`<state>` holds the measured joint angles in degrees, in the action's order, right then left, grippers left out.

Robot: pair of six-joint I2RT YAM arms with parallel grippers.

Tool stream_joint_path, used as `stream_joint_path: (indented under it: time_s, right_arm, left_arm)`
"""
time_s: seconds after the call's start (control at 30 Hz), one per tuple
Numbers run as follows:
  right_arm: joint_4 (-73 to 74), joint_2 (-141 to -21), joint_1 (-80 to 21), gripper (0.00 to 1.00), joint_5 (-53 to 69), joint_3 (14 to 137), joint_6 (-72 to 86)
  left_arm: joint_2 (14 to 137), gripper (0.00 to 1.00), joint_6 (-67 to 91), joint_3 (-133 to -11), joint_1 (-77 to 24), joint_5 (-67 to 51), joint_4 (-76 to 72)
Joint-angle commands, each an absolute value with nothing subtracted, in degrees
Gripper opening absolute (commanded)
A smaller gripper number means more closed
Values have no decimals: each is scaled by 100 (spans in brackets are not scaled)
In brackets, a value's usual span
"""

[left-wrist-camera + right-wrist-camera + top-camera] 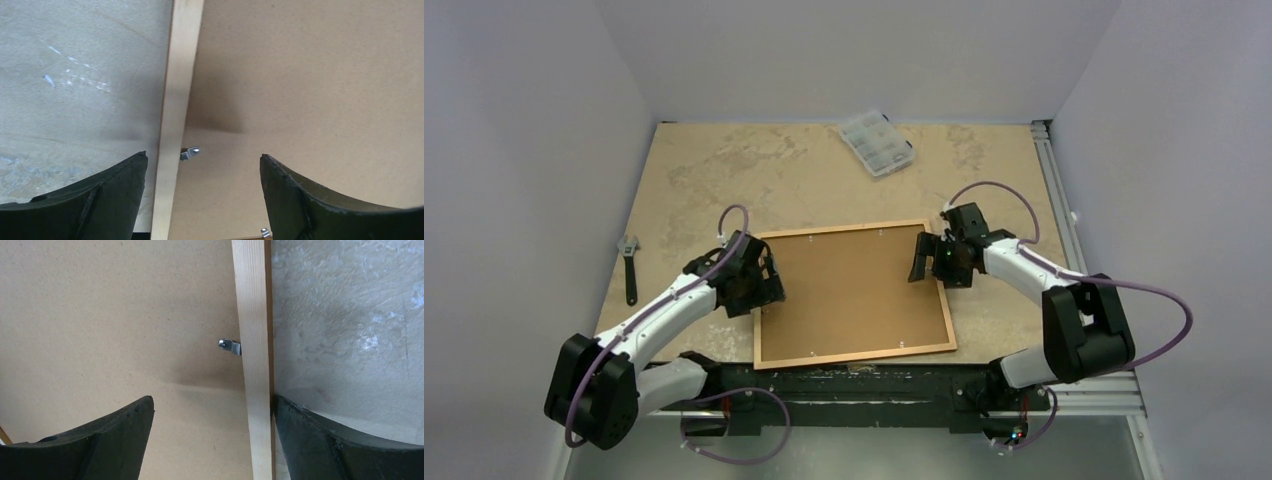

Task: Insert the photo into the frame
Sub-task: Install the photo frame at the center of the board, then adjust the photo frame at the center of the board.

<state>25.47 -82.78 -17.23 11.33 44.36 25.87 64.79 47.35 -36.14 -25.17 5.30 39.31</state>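
Observation:
The frame (854,357) lies face down in the middle of the table, and a plain brown backing board (854,290) fills it. The photo is hidden. My left gripper (769,285) hovers open at the frame's left side. In the left wrist view its fingers straddle the pale wooden rail (175,110), next to a small metal clip (190,152). My right gripper (921,258) is open at the frame's right side. It spans that rail (252,315) below a clip (229,346), with its outer finger (320,440) against the rail's outside edge.
A small clear plastic compartment box (876,143) sits at the back of the table. A black adjustable wrench (629,268) lies near the left edge. White walls close in the table on three sides.

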Motion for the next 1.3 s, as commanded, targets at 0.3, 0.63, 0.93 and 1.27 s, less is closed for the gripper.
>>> stream_joint_path:
  time_s: [0.3, 0.63, 0.93, 1.27]
  right_arm:
    - [2756, -7923, -2012, 85, 1342, 3867, 2804]
    - [2203, -8770, -2908, 84, 1274, 4563, 3410]
    - [2839, -8052, -2922, 88, 923, 4550, 3136]
    - [3156, -6993, -2998, 86, 1061, 3533, 3313]
  left_arm:
    - [7251, 81, 4799, -4033, -2499, -351, 3084]
    - [8198, 82, 4051, -5588, -2145, -109, 3851]
    - [6926, 96, 3736, -5692, -2151, 990, 4978]
    - [4487, 100, 4330, -4294, -2453, 163, 5134]
